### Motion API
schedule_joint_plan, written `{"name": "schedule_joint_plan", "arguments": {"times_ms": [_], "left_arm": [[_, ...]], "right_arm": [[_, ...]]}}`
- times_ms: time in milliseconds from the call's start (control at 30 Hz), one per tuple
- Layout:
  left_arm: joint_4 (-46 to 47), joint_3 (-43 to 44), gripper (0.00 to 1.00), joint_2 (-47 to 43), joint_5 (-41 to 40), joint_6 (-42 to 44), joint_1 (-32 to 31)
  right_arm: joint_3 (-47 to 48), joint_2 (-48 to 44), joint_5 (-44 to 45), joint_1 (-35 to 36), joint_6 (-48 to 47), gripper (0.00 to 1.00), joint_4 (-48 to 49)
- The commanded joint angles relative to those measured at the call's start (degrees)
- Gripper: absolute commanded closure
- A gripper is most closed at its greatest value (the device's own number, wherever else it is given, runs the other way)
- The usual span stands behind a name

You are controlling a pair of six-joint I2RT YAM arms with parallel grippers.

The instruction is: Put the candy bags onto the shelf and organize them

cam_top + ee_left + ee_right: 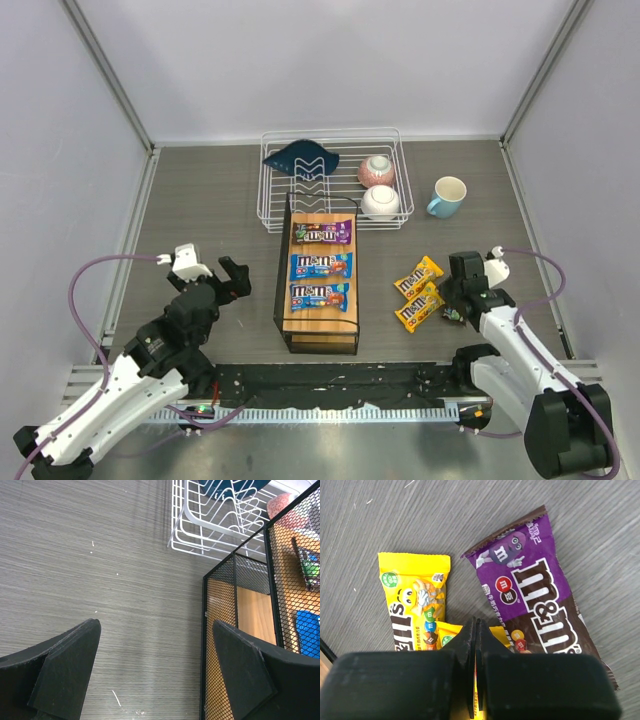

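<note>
Pinching a yellow bag point(448, 634) beside the purple bag point(540, 600), right claw point(475, 626) clamped; left claw point(156, 626) spread by shelf point(204, 645).

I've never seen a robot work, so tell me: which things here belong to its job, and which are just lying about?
Part of the job: shelf; three candy bags on it; loose yellow bag; second yellow bag, pinched in the right claw; purple bag beside them.
Just lying about: white wire rack; dark blue item; pink bowl; white bowl; mug.
</note>
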Motion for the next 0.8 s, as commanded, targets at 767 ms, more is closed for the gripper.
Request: {"name": "schedule_joint_plan", "arguments": {"times_ms": [767], "left_arm": [[0.26, -0.11, 0.0, -1.24, -1.01, -0.61, -0.27]], "right_arm": [[1.59, -2.49, -7.19, -0.25, -1.82, 0.99, -11.52]]}}
